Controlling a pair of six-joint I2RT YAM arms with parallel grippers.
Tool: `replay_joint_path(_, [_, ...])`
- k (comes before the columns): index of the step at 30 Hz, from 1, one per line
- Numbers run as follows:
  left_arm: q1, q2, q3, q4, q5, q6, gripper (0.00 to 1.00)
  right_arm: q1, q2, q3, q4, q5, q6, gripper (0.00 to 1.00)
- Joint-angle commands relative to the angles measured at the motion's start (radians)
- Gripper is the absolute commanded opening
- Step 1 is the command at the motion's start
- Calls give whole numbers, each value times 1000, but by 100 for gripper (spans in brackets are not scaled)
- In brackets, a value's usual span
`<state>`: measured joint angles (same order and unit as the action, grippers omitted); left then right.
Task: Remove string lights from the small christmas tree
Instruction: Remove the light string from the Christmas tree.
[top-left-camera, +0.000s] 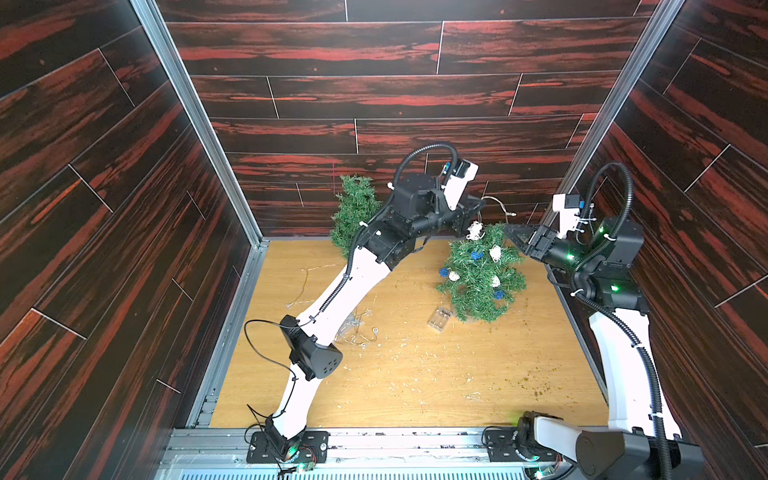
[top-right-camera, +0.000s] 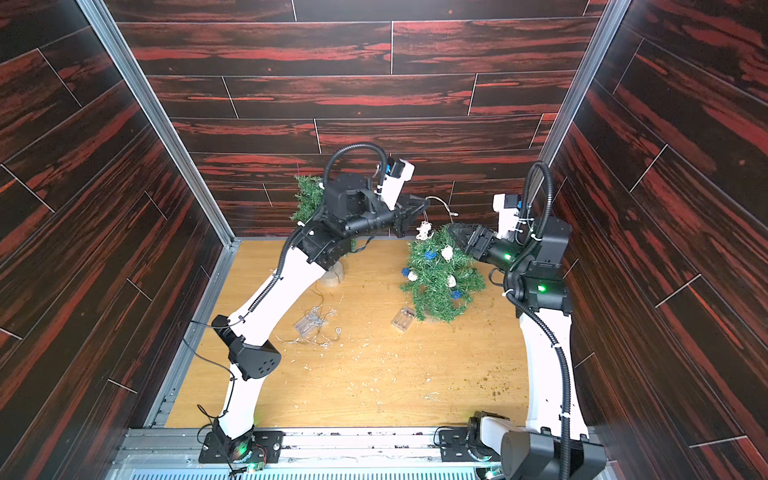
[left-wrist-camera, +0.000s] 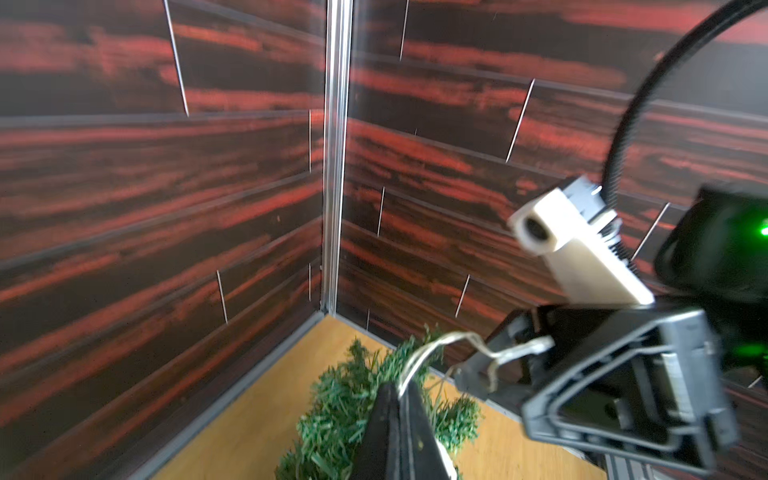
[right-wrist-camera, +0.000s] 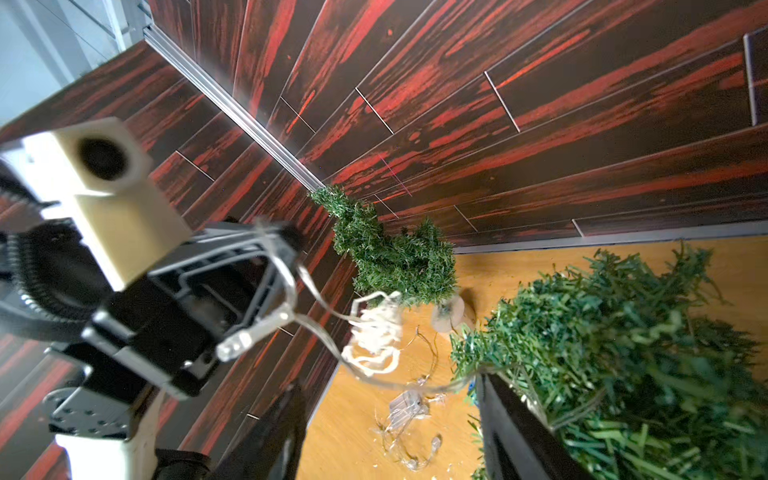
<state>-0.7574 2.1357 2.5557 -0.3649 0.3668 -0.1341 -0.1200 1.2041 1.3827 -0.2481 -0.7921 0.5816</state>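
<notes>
Dark red-streaked walls (top-left-camera: 374, 95) around wooden table (top-left-camera: 415, 374). Right rear: tree (top-left-camera: 482, 282) wound with ball strand (top-left-camera: 495, 252). Above, left gripper (left-wrist-camera: 400, 387) clamped on that strand's wire; right gripper (right-wrist-camera: 389, 380) spread wide at foliage. Loose on table, star strand (top-right-camera: 320, 330); clear box (top-left-camera: 439, 319) beside tree.

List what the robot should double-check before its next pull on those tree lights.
1. Left hand grips the ball strand: ok, shut on its wire.
2. Right hand free to help: ok, open, gripping nothing.
3. Ball strand clear of the decorated tree: not ok, blue and white balls sit in it.
4. Tree standing firm: cannot tell from these views.
5. Clear battery box loose: ok, it lies on the table beside the tree.
6. Star strand out of the way: ok, piled on the table apart from the tree.
</notes>
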Motion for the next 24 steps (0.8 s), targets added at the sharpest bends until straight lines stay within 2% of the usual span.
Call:
replay_joint_path(1, [0, -17, 21, 0, 21, -7, 1, 2, -22, 11, -13, 12, -43, 73])
replay_joint_path(8, [-9, -12, 21, 6, 28, -12, 1, 46, 38, 75, 10, 21, -37, 74])
replay_joint_path(13, [-17, 3, 20, 0, 41, -18, 0, 68, 36, 42, 168, -17, 67, 74])
replay_joint_path(24, [-33, 13, 6, -7, 60, -19, 0, 68, 56, -46, 462, 1, 336, 74])
